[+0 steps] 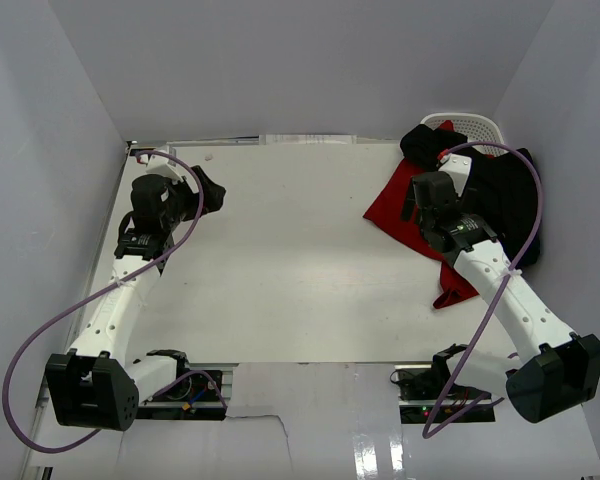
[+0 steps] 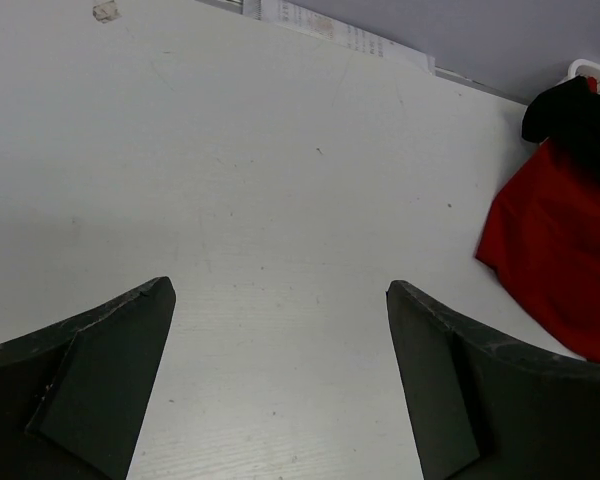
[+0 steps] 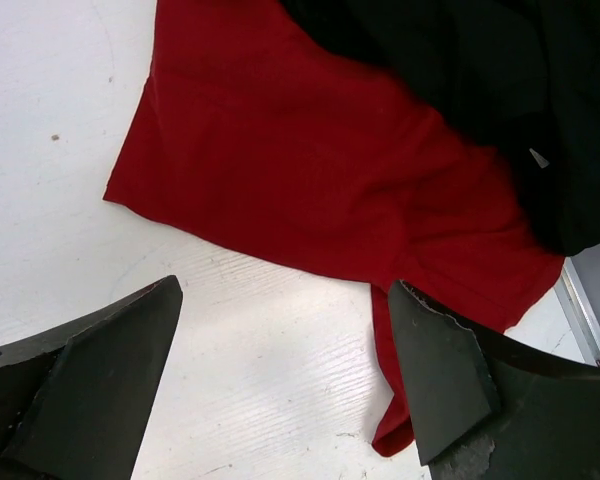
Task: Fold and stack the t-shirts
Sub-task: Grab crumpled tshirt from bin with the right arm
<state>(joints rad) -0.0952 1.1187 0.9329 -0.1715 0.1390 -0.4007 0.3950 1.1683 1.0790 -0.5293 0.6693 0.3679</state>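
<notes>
Evidently we have nothing folded yet: black t-shirt (image 3: pixel 480 80) lies crumpled over red t-shirt (image 3: pixel 310 170), far right. Left gripper (image 2: pixel 280 290) and right gripper (image 3: pixel 280 285) both gape wide, empty.

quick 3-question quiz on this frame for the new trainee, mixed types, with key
1. True or false: the black t-shirt lies partly over the red t-shirt.
2. Pick one. The right gripper is: A) shut on the red t-shirt; B) open, holding nothing, above the red t-shirt's edge; C) out of view.
3. Fill in: the ___ gripper hangs open over the table with no cloth beneath it.

Key: 1 true. 2 B. 3 left, the left gripper.
</notes>
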